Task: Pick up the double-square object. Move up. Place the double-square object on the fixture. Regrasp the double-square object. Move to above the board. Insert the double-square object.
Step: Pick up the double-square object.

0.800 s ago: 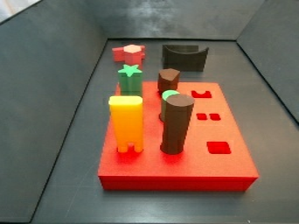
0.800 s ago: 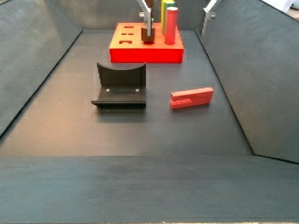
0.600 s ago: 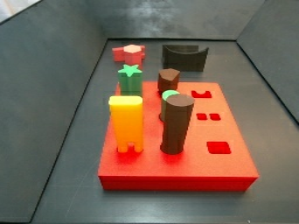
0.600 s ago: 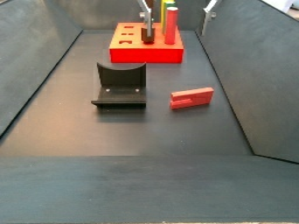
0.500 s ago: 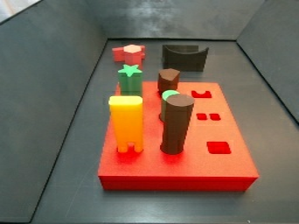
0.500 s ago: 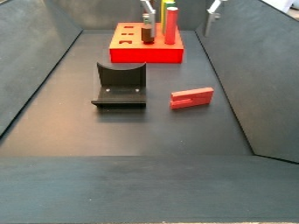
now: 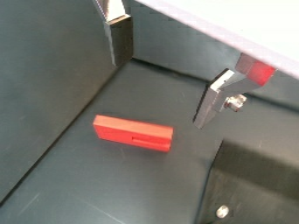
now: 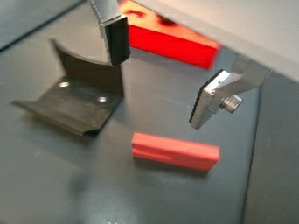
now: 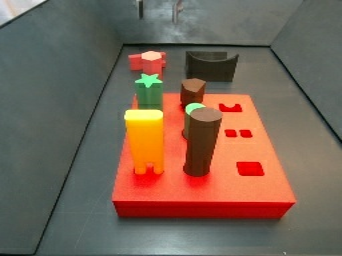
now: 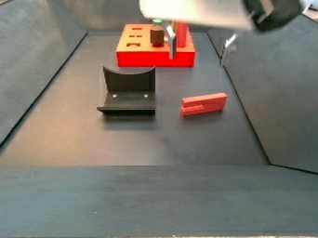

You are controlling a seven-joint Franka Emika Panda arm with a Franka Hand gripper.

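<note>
Dark grey tabletop (image 10: 149, 139) is enclosed by sloping walls. Since the earlier frames the gripper (image 10: 196, 46) has descended into view, jaws spread wide with nothing between them, above the double-square object (image 10: 205, 103). That object lies flat on the floor, just beside the fixture (image 10: 126, 90) and apart from it. The board (image 9: 207, 160) stands well clear. Arm body is cropped at the upper edge. Open floor surrounds the object in both wrist views (image 8: 176, 150).
</note>
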